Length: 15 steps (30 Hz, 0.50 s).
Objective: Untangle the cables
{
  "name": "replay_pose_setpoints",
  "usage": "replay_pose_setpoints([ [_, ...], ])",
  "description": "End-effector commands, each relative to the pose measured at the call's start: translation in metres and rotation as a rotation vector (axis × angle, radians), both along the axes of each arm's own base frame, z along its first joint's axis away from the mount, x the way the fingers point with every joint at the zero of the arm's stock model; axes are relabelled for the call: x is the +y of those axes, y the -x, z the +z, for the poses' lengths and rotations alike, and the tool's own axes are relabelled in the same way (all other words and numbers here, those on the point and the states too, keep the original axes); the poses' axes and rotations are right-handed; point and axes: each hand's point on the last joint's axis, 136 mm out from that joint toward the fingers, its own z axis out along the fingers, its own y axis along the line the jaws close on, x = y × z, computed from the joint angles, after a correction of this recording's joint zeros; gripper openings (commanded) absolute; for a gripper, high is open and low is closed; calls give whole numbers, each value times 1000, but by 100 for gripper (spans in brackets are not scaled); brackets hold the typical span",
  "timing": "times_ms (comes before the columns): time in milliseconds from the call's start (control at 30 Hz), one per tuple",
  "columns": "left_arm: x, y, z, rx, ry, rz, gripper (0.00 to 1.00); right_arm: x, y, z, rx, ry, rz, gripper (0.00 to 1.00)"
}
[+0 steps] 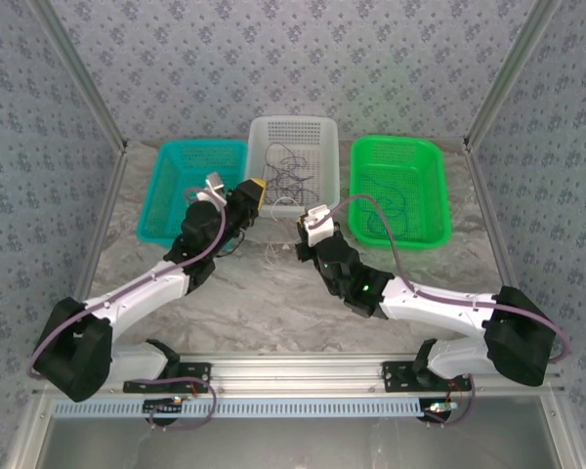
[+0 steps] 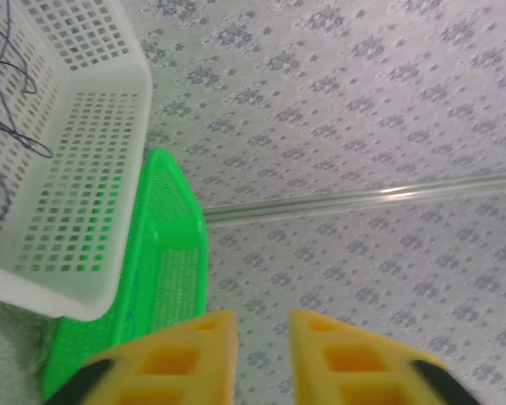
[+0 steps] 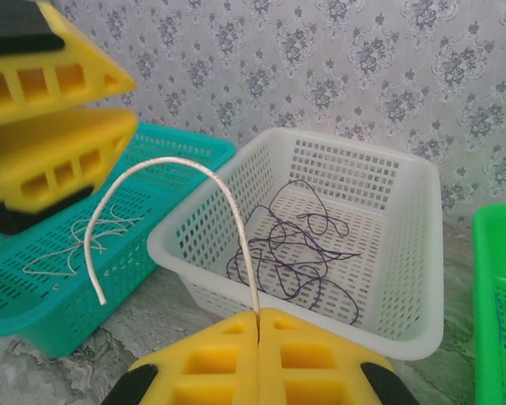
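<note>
- The right gripper [image 3: 259, 315] was clamped fully shut, its yellow fingers pressed together with no gap.
- A white cable [image 3: 181, 162] was pinched in that seam. It rose from the fingers, arched over to the left and came down to a free end hanging in the air in front of the teal basket [image 3: 34, 312].
- The left gripper [image 2: 261, 327] stood narrowly parted, with a slim gap between its yellow fingers. Nothing was seen between them.
- In the right wrist view, the left gripper hung high on the left, above the teal basket and beside the top of the white cable's arch. I could not tell whether it touched the cable.
- Dark cables [image 3: 295, 245] lay in a loose, looping tangle on the floor of the white basket [image 3: 422, 253], which sat just beyond the right gripper.
- A few thin pale cables [image 3: 84, 240] lay on the floor of the teal basket, to the left of the white one.
- The green basket [image 1: 410, 156] sat to the right of the white basket, with a dark cable [image 1: 396, 200] looped inside it.
- All three baskets stood in a row at the far side of the marbled table [image 1: 273, 303], and both arms reached toward the middle one.
- Patterned walls [image 1: 273, 59] enclosed the table.
</note>
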Motion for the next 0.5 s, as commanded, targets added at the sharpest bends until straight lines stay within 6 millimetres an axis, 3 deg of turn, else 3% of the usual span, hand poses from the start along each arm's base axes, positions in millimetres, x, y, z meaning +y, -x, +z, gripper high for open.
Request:
replay_pose_setpoints([
  [0,-2,10,11,18,31,-46,49,-12,-7,6,-17,7,-71,0],
  [167,-1,25,25,19,50,-43,75,-16,-27,10,-94,65,-146,0],
  [467,-15,37,26,85,138,-101,84,-3,-66,33,-171,9,-206,0],
])
